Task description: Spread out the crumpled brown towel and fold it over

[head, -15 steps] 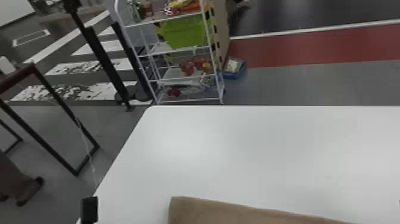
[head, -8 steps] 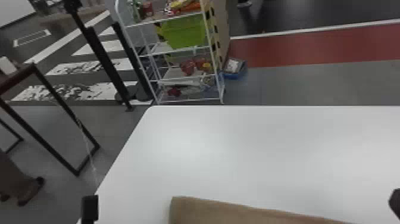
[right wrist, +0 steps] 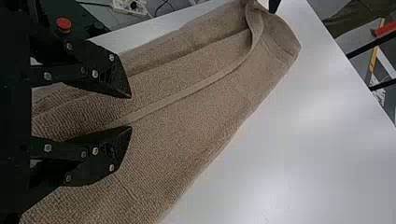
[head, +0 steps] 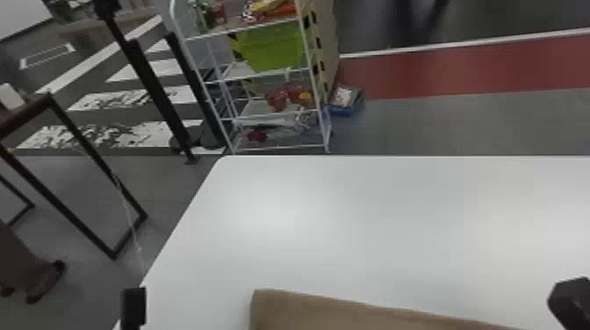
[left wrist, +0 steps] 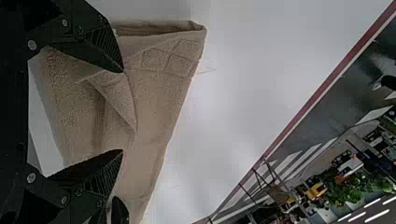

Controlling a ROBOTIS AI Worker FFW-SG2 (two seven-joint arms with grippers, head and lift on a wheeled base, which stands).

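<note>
The brown towel (head: 351, 312) runs lengthwise from left fingers (left wrist: 103, 45) to right fingers (right wrist: 112, 77); the left pair is open, the right closing, near its ends.

Towel (head: 351, 312) on table (head: 351, 228), rack (head: 207, 84) behind

Brown towel (head: 351, 311), on the table (head: 333, 228): near portion cut off by the head view's bottom edge; some cloth hidden behind fingers in both wrist views. Left gripper (head: 133, 307), by the table's left edge: mostly cut off by the bottom edge. Right gripper (head: 573, 303), toward the table's right: cut off by the side edge. White rack (head: 263, 75), beyond the table: top cut off; red items (head: 277, 100), too blurred to identify.
</note>
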